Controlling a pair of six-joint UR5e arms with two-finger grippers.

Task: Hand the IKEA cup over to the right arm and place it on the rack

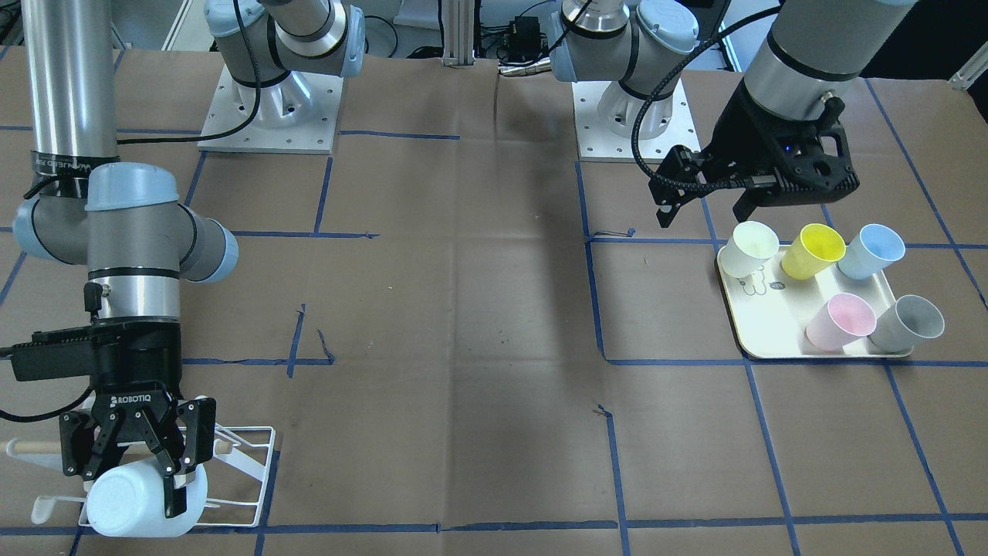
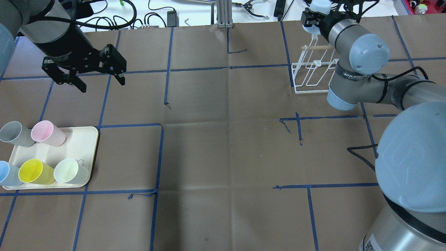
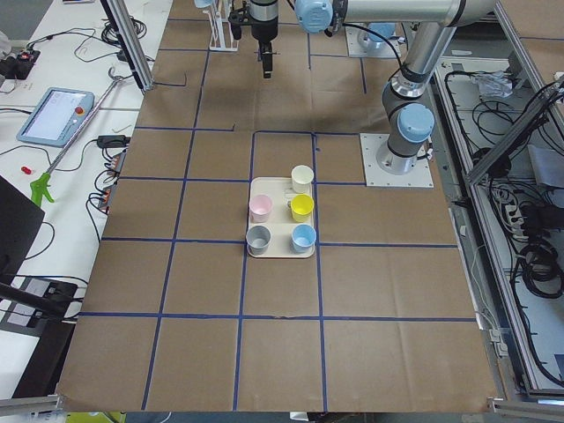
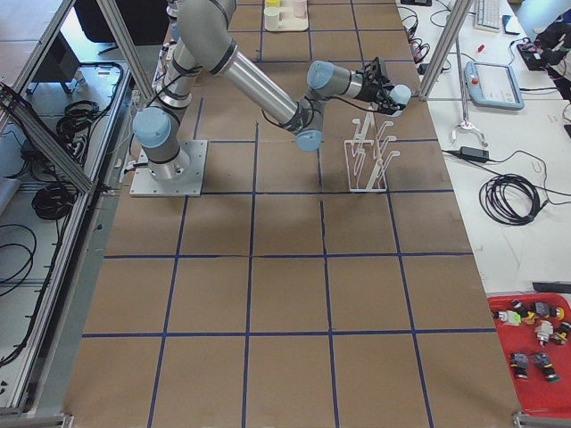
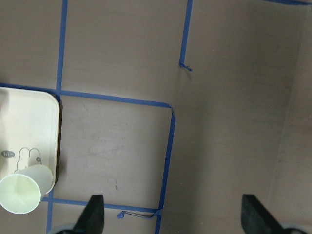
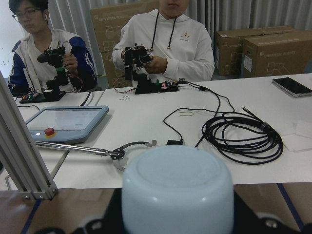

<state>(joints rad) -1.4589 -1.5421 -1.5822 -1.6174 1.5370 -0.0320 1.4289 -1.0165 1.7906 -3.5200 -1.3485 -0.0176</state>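
Exterior front-facing view, lower left of the frame: the right jaws are clamped on the sides of the IKEA cup (image 1: 123, 506), a pale tumbler. It lies tipped over, its long axis running toward this camera, with the flat base facing out and the mouth turned down toward the table. It hangs at the near end of the rack (image 1: 258, 471); whether it touches the wire I cannot tell. The prongs stand just right of the jaws, so the placement likely depends on bringing the mouth down over one of them.

The left jaws, upper right, are spread wide and empty above the tray (image 1: 772, 324), well apart from the rack.

The right wrist view shows only the cup's base at lower centre, with no rack. The overhead view sets the cup at the top edge, beyond the rack. The left wrist view shows only bare table (image 5: 219, 122) between the fingertips.
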